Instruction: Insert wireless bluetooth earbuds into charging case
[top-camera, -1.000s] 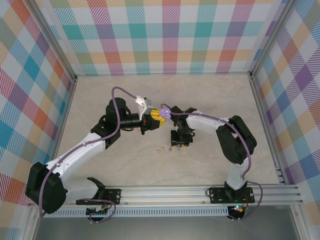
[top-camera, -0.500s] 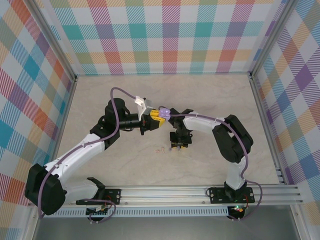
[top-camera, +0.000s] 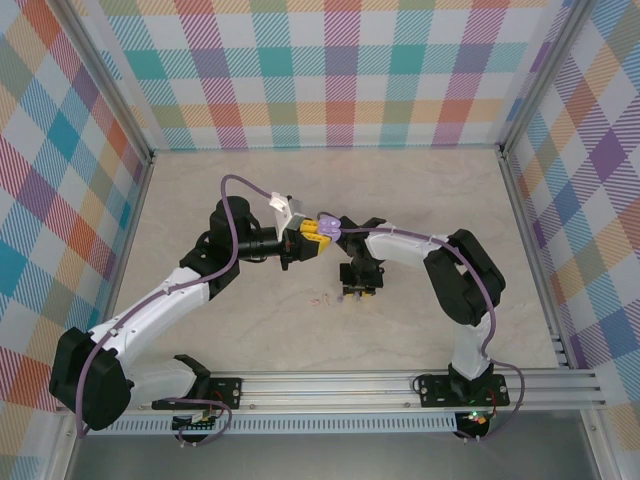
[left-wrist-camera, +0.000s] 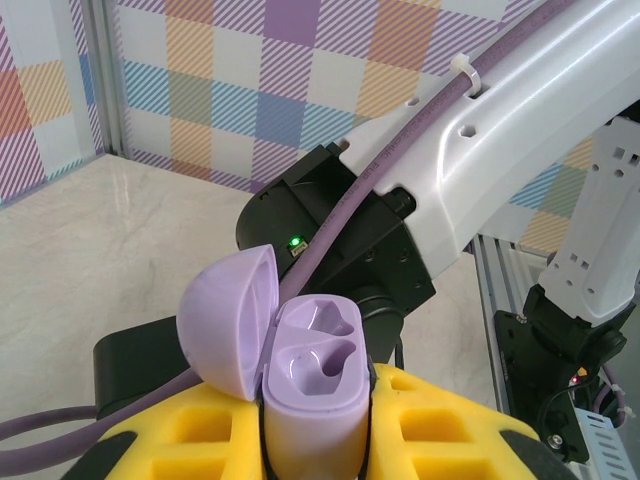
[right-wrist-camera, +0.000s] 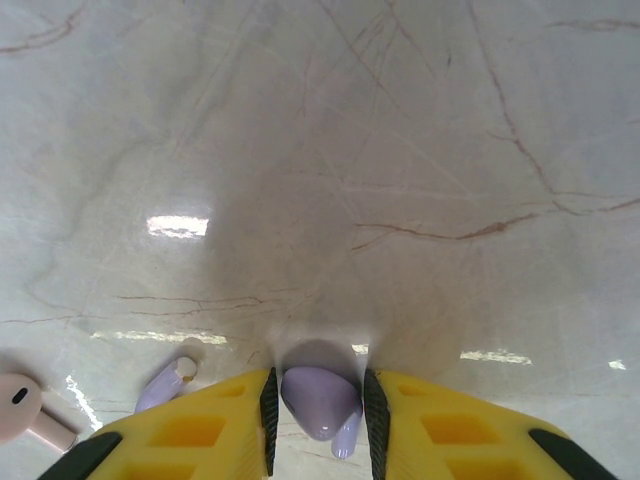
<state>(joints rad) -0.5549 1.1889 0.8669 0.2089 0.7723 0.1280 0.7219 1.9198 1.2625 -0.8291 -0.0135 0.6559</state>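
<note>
My left gripper (top-camera: 318, 232) is shut on the lilac charging case (left-wrist-camera: 312, 385), held upright above the table. Its lid (left-wrist-camera: 228, 320) is swung open to the left and both moulded wells show bare. My right gripper (right-wrist-camera: 318, 415) points straight down at the marble table, just right of and below the case in the top view. A lilac earbud (right-wrist-camera: 320, 400) sits between its pads, filling the gap, stem pointing down. Another lilac earbud (right-wrist-camera: 165, 383) lies to the left of the fingers. A pale pink earbud (right-wrist-camera: 25, 408) lies at the far left.
The right arm's white forearm (left-wrist-camera: 520, 130) and black wrist housing cross close in front of the held case. A small pink earbud (top-camera: 320, 298) lies on the table left of the right gripper. An aluminium rail (top-camera: 400, 385) runs along the near edge, and checked walls enclose the table.
The right gripper has stayed in place over the table, and its jaws have narrowed around the lilac earbud. The left arm and the case have stayed put.
</note>
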